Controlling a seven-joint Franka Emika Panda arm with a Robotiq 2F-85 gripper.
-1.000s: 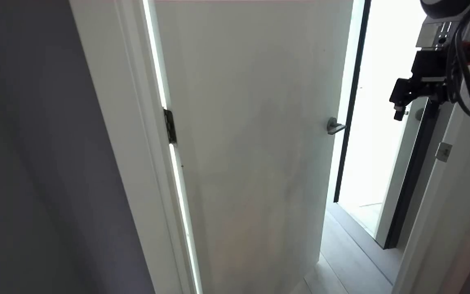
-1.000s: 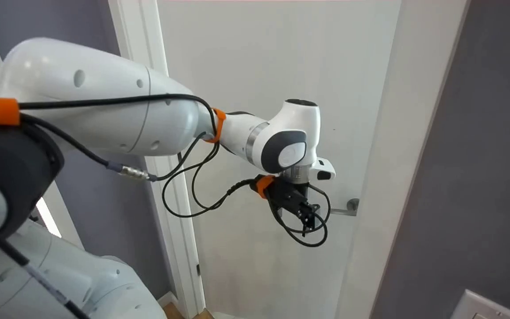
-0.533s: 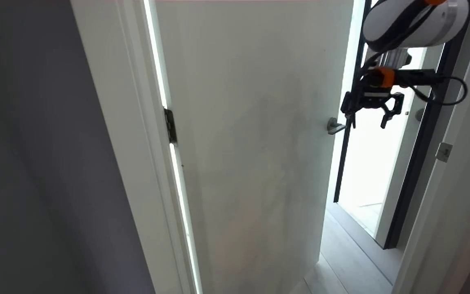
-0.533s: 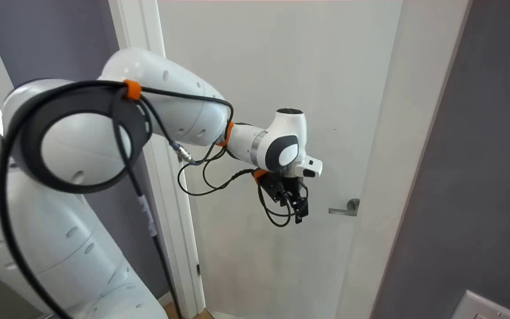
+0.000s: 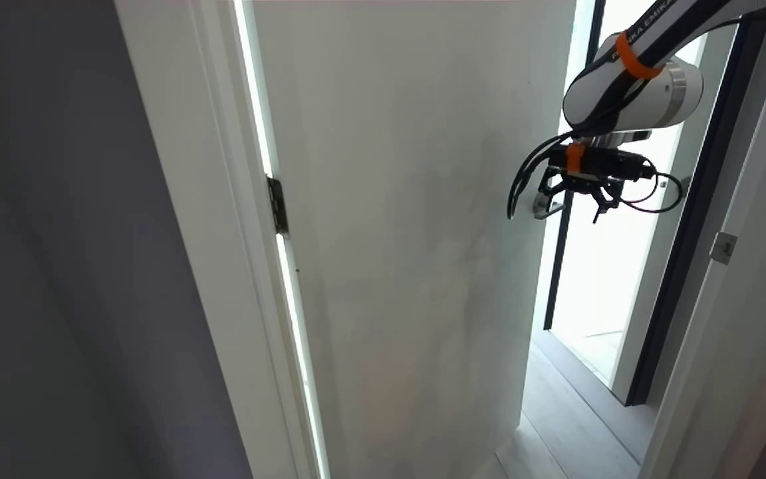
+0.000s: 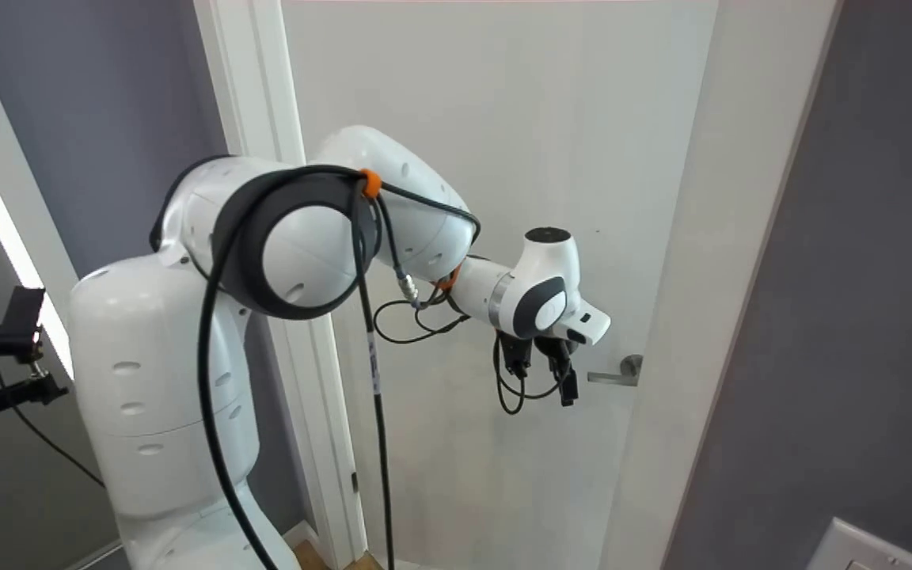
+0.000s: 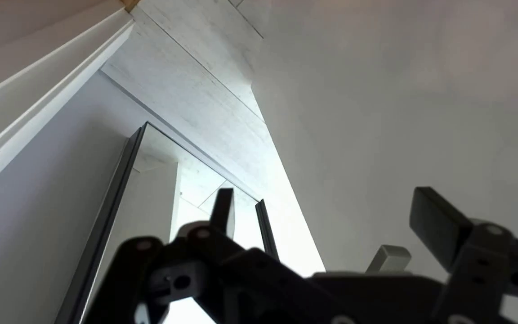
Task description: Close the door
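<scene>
The door (image 5: 416, 233) is a tall plain white panel. It stands ajar in an exterior view, its free edge away from the right-hand frame; its face also shows in an exterior view (image 6: 519, 95) behind the arm. Its silver lever handle (image 5: 546, 209) is also in an exterior view (image 6: 614, 378) and, partly hidden, in the wrist view (image 7: 389, 258). My gripper (image 7: 324, 202) is open and empty, one finger over the door face, the other over the gap. The gripper (image 5: 572, 199) overlaps the handle in an exterior view; contact cannot be told. It hangs left of the handle elsewhere (image 6: 567, 396).
A dark-framed glass panel (image 5: 606, 266) stands beyond the gap. The frame carries a metal strike plate (image 5: 723, 247). A dark hinge (image 5: 277, 205) is on the door's left edge. Cables loop around the gripper. A black camera (image 6: 20, 324) stands at the left.
My gripper has moved left and down toward the handle in an exterior view, and its fingers are clearly visible. The arm has extended farther toward the door. The door has not moved.
</scene>
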